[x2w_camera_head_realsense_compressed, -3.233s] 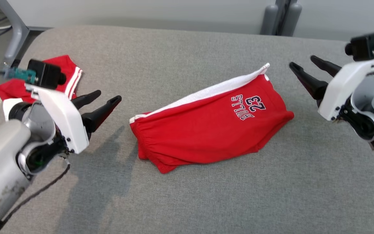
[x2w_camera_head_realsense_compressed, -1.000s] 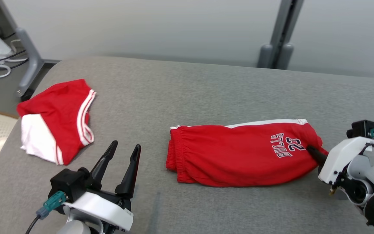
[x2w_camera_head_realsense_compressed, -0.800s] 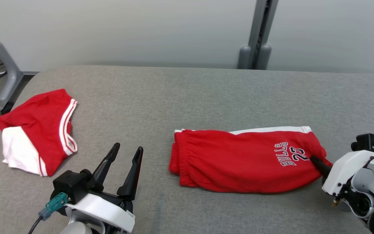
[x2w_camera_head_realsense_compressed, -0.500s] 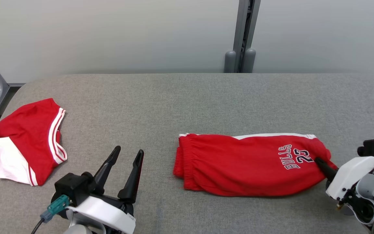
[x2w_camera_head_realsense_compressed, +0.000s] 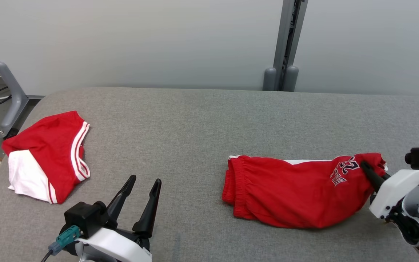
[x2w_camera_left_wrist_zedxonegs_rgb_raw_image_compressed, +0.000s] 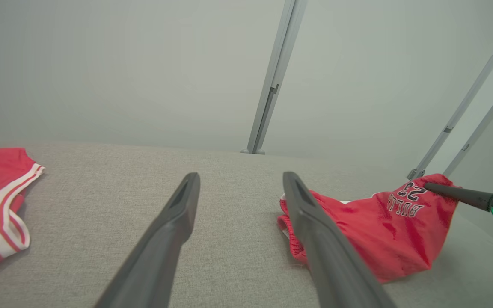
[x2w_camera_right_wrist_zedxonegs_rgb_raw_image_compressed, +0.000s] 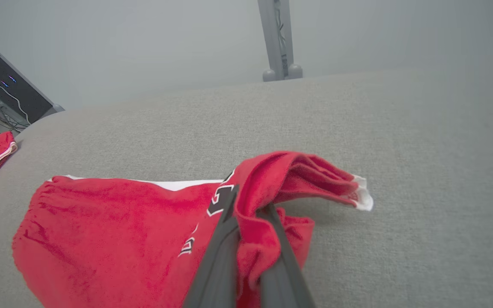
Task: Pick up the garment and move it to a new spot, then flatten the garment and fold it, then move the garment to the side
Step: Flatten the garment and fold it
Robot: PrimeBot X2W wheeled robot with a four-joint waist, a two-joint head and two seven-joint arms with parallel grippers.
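The garment (x2w_camera_head_realsense_compressed: 293, 193) is a pair of red shorts with a white side stripe and "BULLS 23" lettering, folded and lying on the grey table (x2w_camera_head_realsense_compressed: 180, 120) right of centre. My right gripper (x2w_camera_head_realsense_compressed: 364, 165) is shut on its right end, which is raised off the table and bunched around the fingers (x2w_camera_right_wrist_zedxonegs_rgb_raw_image_compressed: 225, 239). The rest of the garment (x2w_camera_right_wrist_zedxonegs_rgb_raw_image_compressed: 122, 231) still rests on the cloth surface. My left gripper (x2w_camera_head_realsense_compressed: 145, 179) stands open over the near left of the table, apart from the garment (x2w_camera_left_wrist_zedxonegs_rgb_raw_image_compressed: 383, 231), with nothing between its fingers (x2w_camera_left_wrist_zedxonegs_rgb_raw_image_compressed: 173, 222).
A second red garment with white trim (x2w_camera_head_realsense_compressed: 46, 153) lies at the table's left end. A grey post (x2w_camera_head_realsense_compressed: 284, 47) stands behind the table's far edge. A grey frame leg (x2w_camera_head_realsense_compressed: 7, 94) and cables stand off the left corner.
The head camera has shifted. My right gripper has pulled the garment's right end up and to the right, so the cloth has slid right and bunched shorter. The left gripper stays open.
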